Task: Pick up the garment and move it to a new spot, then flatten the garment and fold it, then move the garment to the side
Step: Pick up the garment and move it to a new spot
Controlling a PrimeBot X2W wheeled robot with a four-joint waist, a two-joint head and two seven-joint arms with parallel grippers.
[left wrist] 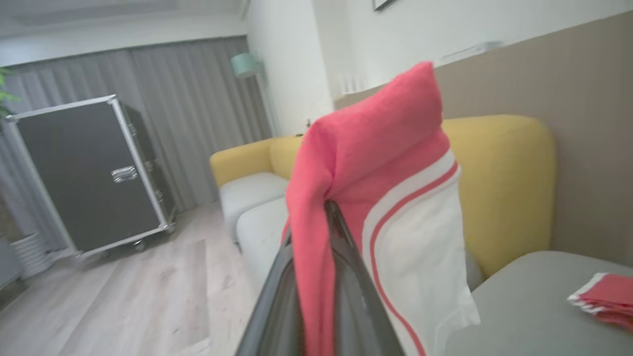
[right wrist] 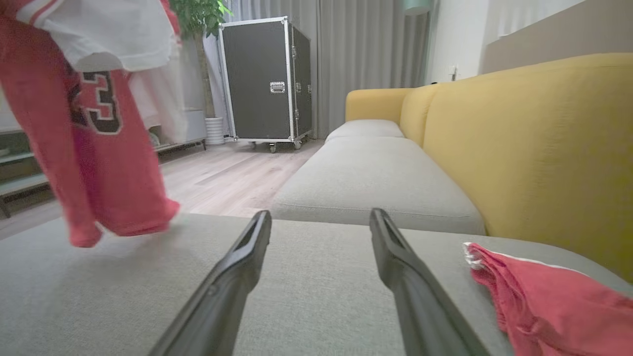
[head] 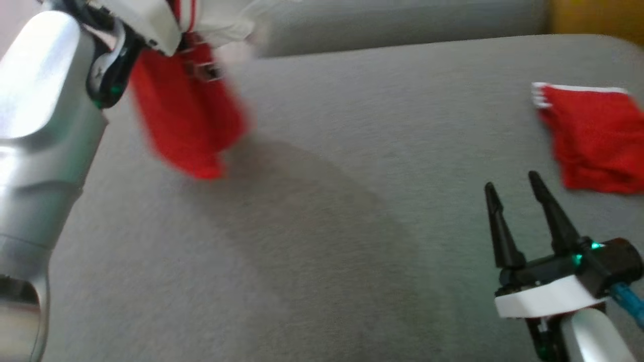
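Red jersey (head: 186, 120): red cloth with white panels and striped white trim, a dark "3" edged in white on its front. It hangs lifted over the far left of the cushion, pinched near its top, with the body dropping straight down.
Left forearm (head: 45, 115): silver, rising along the left edge of the head view toward the hanging cloth.
Left claw (left wrist: 330, 212): fingers together, clamped on a fold of the jersey, which drapes over both fingers in the left wrist view.
Hem: blurred in the head view. In the right wrist view it seems to reach the cushion's left edge, perhaps brushing it, but I cannot tell for sure.
Grey cushion (head: 322, 226): broad, flat woven fabric, with a soft shadow spreading below the hanging cloth.
Right claw (head: 512, 183): fingers spread apart with bare grey fabric showing between them, low over the right part of the cushion.
Folded red garment (head: 598, 141): lies flat on the cushion at the far right, near that claw but apart from it, with white trim along its far edge.
Yellow sofa back (right wrist: 519, 133): rises behind the cushion on the right.
Black flight case (right wrist: 267, 81): metal-edged, standing on the wooden floor.
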